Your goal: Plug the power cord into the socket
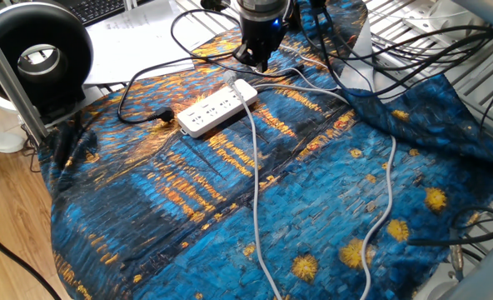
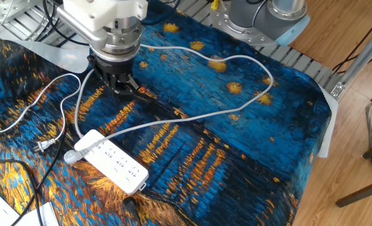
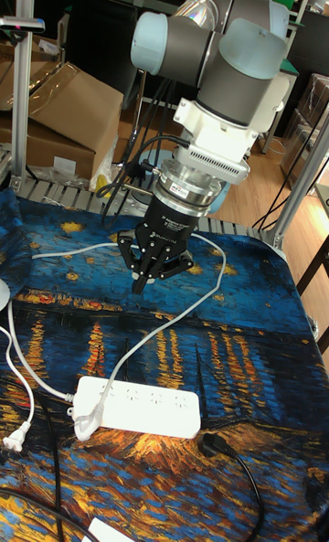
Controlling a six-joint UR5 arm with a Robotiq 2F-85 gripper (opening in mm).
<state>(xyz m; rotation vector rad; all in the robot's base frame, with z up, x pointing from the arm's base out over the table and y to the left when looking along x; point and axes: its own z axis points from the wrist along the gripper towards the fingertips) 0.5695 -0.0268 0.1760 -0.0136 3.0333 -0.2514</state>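
Blue and gold painted cloth [image 2: 236,150] covered the worktop, and on it lay the white oblong multi-outlet power strip [image 2: 114,162], the socket, with its row of small dark holes facing up. The long pale grey-white power cord [image 2: 192,116] looped across the cloth, and its small round light-grey plug [image 2: 71,156] rested against the strip's end, touching the corner; whether it sat in an outlet could not be told. In the tall fixed view the same plug [image 3: 84,425] showed at the strip's [image 3: 137,407] left end, with the cord [image 3: 155,323] rising away from it.

The black two-finger gripper [image 3: 157,263] hung above the cloth beyond the strip, well apart from the plug. Its jaws were closed and held nothing. In one fixed view the gripper [image 1: 256,57] sat just behind the strip [image 1: 216,107].

A black cable with a black plug [image 3: 216,445] lay just beside the strip's other end. A thin white lead with a two-pin plug [image 2: 43,145] rested on the cloth near the round plug.
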